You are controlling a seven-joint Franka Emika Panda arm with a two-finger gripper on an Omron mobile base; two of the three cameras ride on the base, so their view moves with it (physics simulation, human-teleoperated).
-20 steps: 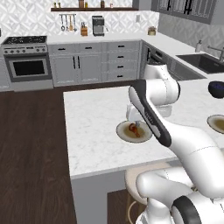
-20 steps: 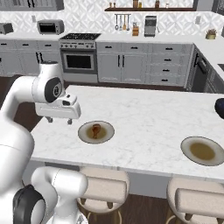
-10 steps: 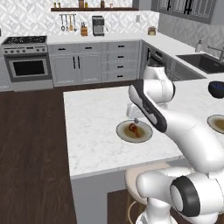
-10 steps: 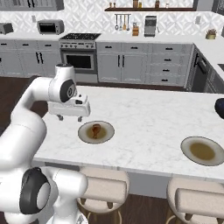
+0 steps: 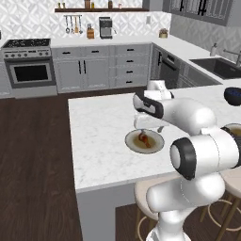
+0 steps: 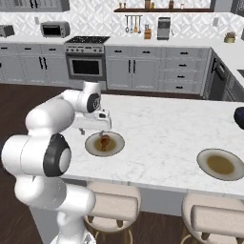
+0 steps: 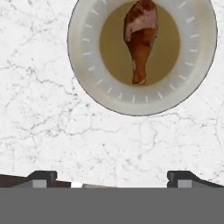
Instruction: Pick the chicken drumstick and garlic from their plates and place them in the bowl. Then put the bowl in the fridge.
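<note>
The chicken drumstick (image 7: 140, 35) is a reddish-brown glossy piece lying in the brown centre of a round grey-tan plate (image 7: 83, 65) on the white marble island. It also appears as the drumstick (image 5: 144, 139) on its plate (image 5: 160, 144), and the drumstick (image 6: 104, 141) on its plate (image 6: 90, 146). My gripper (image 7: 111, 178) hovers open just beside the plate's edge, above bare marble, nothing between its fingers. From the base it is the gripper (image 5: 142, 126) and the gripper (image 6: 98, 129). A second plate (image 6: 220, 164) sits to the right. The garlic and fridge are out of view.
A dark blue bowl (image 6: 239, 116) stands at the island's far right. Two stools (image 6: 114, 205) sit under the island's front edge. Grey cabinets, a stove (image 6: 86, 61) and a sink (image 5: 221, 66) line the walls behind.
The arm has folded and the hand has shifted closer to the drumstick's plate. The jaws stayed open, and the drumstick and plates have not moved.
</note>
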